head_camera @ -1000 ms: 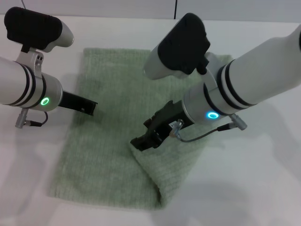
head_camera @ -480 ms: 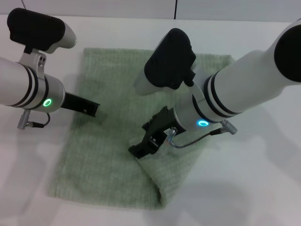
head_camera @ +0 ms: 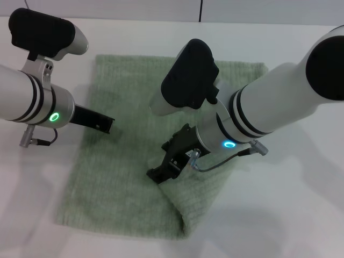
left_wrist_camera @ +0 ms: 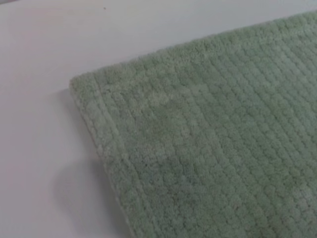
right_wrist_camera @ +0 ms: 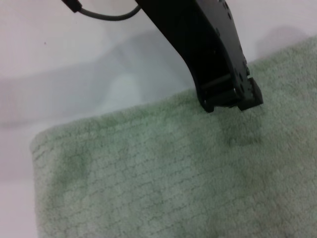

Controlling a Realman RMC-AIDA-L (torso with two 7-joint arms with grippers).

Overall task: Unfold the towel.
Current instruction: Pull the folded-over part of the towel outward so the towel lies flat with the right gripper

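In the middle of the white table (head_camera: 301,177) lies the towel (head_camera: 123,177), pale green and fuzzy. It is still folded: a top flap covers its right part, and the flap's free edge runs from the middle of the towel to its near edge. The flap's near corner sits close to the table's near edge.

The right hand (head_camera: 161,171) is down on the towel, right at that free edge, near the middle of the cloth. I cannot tell if this hand is open or closed, or if it has the edge pinched. In the right wrist view a dark finger tip (right_wrist_camera: 233,96) touches the cloth at its edge.

The left hand (head_camera: 99,122) hovers over the towel's left side, well apart from the flap. It is closed. Its wrist view shows only a towel corner (left_wrist_camera: 86,87) on the table.

The right hand is much nearer the flap. I think the flap must be lifted and carried to the right, across the fold, so the towel opens out flat
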